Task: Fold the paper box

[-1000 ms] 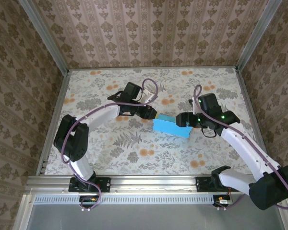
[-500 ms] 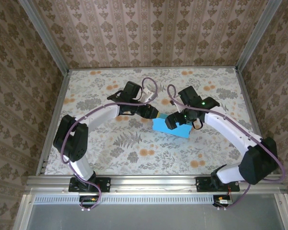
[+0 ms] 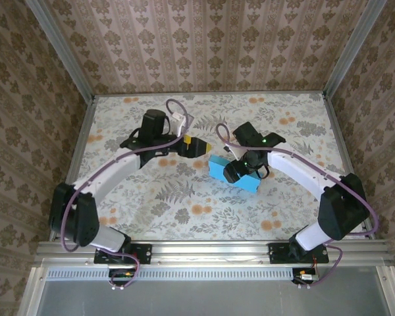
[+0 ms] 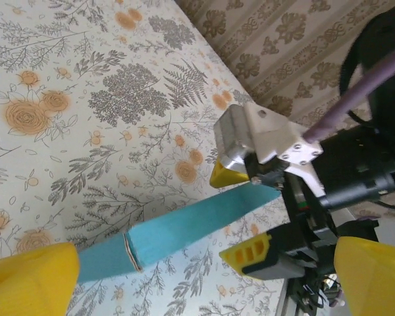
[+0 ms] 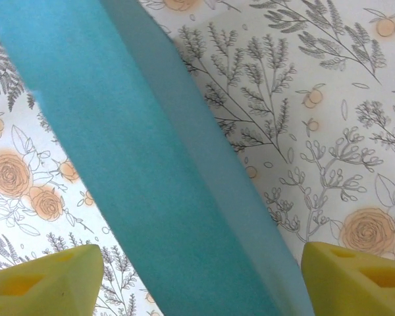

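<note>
Top external view: your right claw hangs directly over the paper box, which lies on the floral table just right of centre. The box's long axis runs from 10 o'clock to 4 o'clock. Your left claw waits off the 10 o'clock end, near the card but apart from it, so the box lies toward 4 o'clock from those fingers. By that reading the right arm is the nearer one, and the coming fold likely turns on its straddle across the short axis.

Both claws are released. In the right wrist view the two yellow fingers stand spread wide, with the turquoise card passing between them from 11 o'clock down to 6 o'clock. Neither finger presses it. In the left wrist view the left arm's own fingers are parted at the bottom corners, grasping nothing. Ahead of them the right claw's yellow fingertips sit on either side of the box's far end.

The right claw covers the middle of the box from above. The white inside is hidden, so you cannot tell which flaps are already tucked. Both wrist views cut off the card's ends and the fingers' lower parts.
</note>
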